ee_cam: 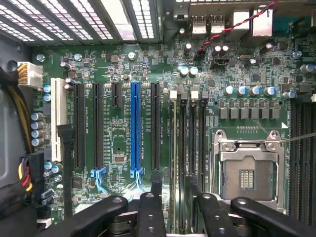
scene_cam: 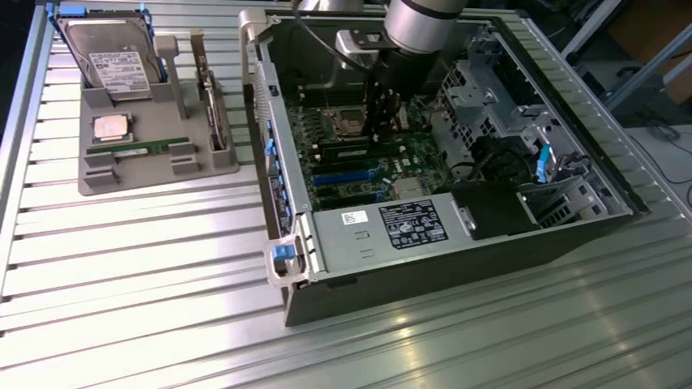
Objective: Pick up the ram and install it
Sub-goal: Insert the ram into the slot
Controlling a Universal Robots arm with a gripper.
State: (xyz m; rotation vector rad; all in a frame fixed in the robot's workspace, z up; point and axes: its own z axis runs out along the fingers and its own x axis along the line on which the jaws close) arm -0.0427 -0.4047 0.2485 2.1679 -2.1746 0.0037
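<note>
In the exterior view, an open computer case (scene_cam: pixel 433 279) lies on the ribbed metal worktop (scene_cam: pixel 130 316). The robot arm (scene_cam: pixel 416 32) reaches down into the case. Its pincer (scene_cam: pixel 373 134) hangs low over the motherboard (scene_cam: pixel 357 174), just above the memory slots. At the exterior view's left, well apart from the pincer, stands a gray tray (scene_cam: pixel 103 185). It carries a hard drive (scene_cam: pixel 108 61), a square silver processor (scene_cam: pixel 112 127), an upright expansion card (scene_cam: pixel 211 97) and a green stick (scene_cam: pixel 135 148). The stick lies flat, just on the near side of the processor.

In the wrist view, the pincer (ee_cam: pixel 182 217) is open. Its black fingers (ee_cam: pixel 150 212) stand apart and nothing is gripped between them. In the gap run the long memory slots, which lie between the blue slot (ee_cam: pixel 136 128) and the processor socket (ee_cam: pixel 247 173). In one of these slots stands a thin pale-green edge, which seems to be the ram (ee_cam: pixel 174 148) seen from above. I cannot tell whether it is fully seated.
</note>
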